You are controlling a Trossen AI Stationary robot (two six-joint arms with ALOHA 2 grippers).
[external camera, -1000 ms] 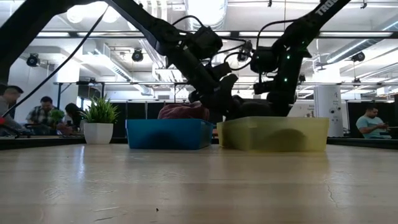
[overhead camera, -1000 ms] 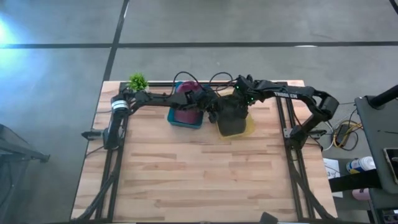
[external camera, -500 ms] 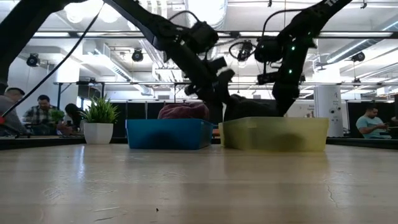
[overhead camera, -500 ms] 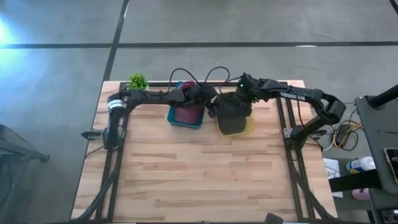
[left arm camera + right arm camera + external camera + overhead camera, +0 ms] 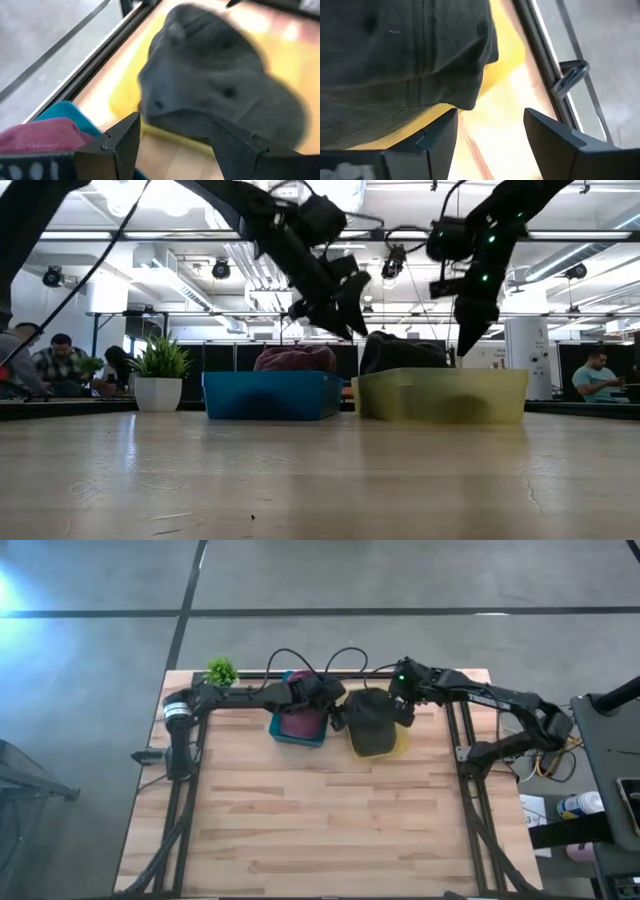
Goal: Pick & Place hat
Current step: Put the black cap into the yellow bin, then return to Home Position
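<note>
A dark grey cap (image 5: 373, 725) lies in the yellow bin (image 5: 401, 747), its crown rising above the rim (image 5: 400, 352). It shows in the left wrist view (image 5: 220, 85) and the right wrist view (image 5: 405, 55). My left gripper (image 5: 338, 712) hangs open above the gap between the blue bin (image 5: 296, 730) and the yellow bin (image 5: 345, 305), clear of the cap. My right gripper (image 5: 405, 705) is open too, raised over the yellow bin's far right side (image 5: 468, 330). A maroon hat (image 5: 294, 359) rests in the blue bin.
A small potted plant (image 5: 221, 671) stands at the table's far left corner (image 5: 160, 370). Both bins sit side by side near the far edge. Bare wooden tabletop (image 5: 320, 810) stretches toward the near edge. People show in the room behind (image 5: 598, 375).
Both grippers have let go of the dark cap and risen out of the yellow bin, with little sideways motion. The cap has stayed in the yellow bin.
</note>
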